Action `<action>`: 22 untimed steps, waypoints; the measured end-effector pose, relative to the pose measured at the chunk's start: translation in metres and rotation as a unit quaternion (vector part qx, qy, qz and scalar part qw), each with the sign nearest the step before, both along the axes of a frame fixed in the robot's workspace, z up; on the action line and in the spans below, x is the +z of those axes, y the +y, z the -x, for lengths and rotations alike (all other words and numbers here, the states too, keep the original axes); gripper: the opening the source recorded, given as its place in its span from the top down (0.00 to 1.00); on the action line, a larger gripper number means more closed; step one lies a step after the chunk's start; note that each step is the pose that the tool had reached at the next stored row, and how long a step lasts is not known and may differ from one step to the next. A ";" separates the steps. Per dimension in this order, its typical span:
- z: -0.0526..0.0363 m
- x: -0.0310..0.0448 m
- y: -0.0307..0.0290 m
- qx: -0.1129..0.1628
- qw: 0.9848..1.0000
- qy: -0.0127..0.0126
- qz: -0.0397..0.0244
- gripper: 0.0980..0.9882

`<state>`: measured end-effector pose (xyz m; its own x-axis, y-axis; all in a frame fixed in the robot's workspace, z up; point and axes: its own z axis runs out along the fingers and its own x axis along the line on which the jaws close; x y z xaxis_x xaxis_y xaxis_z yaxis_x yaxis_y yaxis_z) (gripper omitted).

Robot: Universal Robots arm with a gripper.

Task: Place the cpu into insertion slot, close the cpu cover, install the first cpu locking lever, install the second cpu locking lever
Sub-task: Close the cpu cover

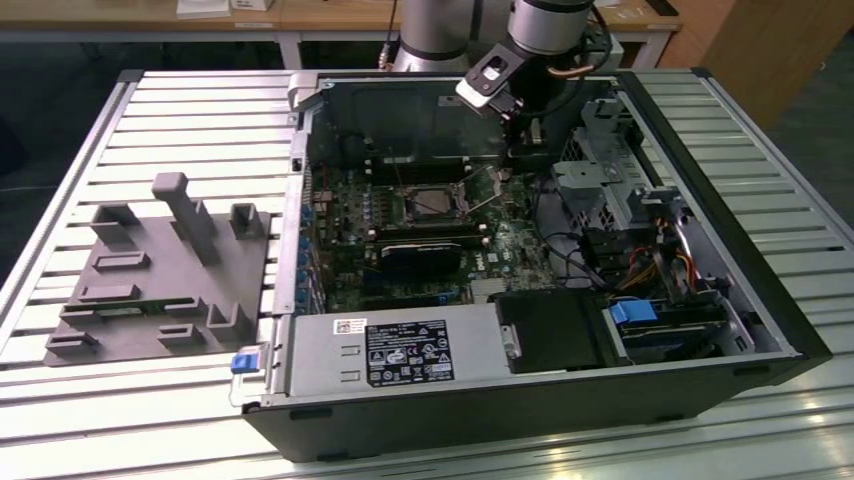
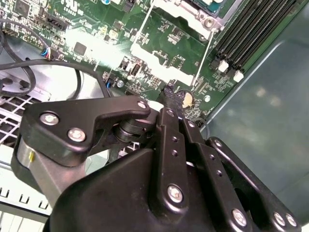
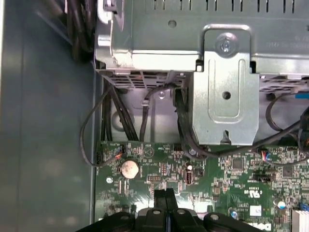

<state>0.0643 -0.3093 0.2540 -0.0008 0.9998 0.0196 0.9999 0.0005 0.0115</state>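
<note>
Gripper (image 2: 169,92): fingers pressed together, nothing visible between them, tips close over the board (image 2: 159,63) near a coin cell (image 3: 129,168). A wire lever (image 2: 203,58) stands just beside. Beyond, the cpu (image 1: 430,203) sits in the slot (image 1: 398,203). Risk: tips slipping off the springy lever would gouge board parts.

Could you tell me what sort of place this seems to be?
Probably a robotics lab: a robot arm hangs over an open computer case on a slatted metal table, with wooden desks behind.
</note>
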 end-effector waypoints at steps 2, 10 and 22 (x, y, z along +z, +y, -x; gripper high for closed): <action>-0.0013 -0.0007 0.0000 0.000 1.000 0.000 0.000 0.99; -0.0020 -0.0080 -0.0009 0.000 1.000 0.000 0.000 0.99; -0.0036 -0.0172 -0.0014 0.000 1.000 0.000 0.000 0.99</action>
